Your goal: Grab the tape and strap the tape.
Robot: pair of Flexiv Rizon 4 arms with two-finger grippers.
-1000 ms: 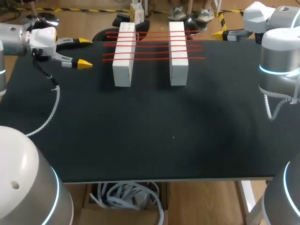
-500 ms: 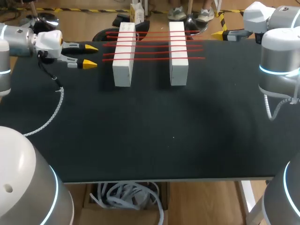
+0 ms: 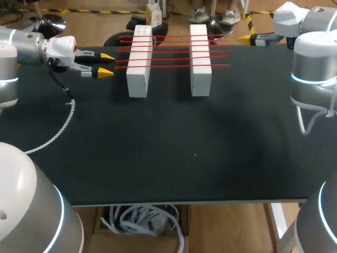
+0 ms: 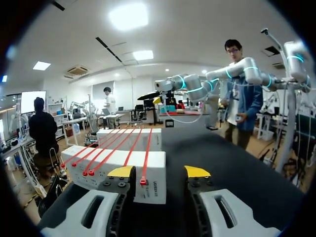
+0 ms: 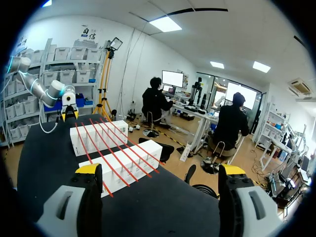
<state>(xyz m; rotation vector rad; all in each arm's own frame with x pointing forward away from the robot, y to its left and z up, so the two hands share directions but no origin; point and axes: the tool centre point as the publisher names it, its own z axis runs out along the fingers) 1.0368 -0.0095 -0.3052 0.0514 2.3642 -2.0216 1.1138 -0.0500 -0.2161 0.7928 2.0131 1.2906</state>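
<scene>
A: Where's the tape?

B: The red tape (image 3: 174, 51) runs in thin parallel strands across 2 white blocks, the left block (image 3: 138, 79) and the right block (image 3: 200, 79). They sit at 12 o'clock on the dark surface (image 3: 174, 147). The strands are straight, and their ends overhang the blocks' outer sides.

A: Handling?

B: I judge it light, thin and limp once slack, probably slick. The blocks look light too, so a hard tug may drag them. The best hold is a free end at 9 o'clock of the left block, pinched across its flat.

A: End effectors?

B: The left end effector (image 3: 107, 64) has its fingers moderately apart and holds nothing. It is near the left block, at its 9 o'clock. In its wrist view, 1 strand end lies ahead between the fingers. The right end effector (image 5: 160, 170) is wide and empty, off at 2 o'clock, well apart from the blocks.

A: Obstacles?

B: Neighbouring strands lie close, so there is a risk of pinching 2. The left arm's white cable (image 3: 58, 126) trails at 8 o'clock, away from the approach.
</scene>
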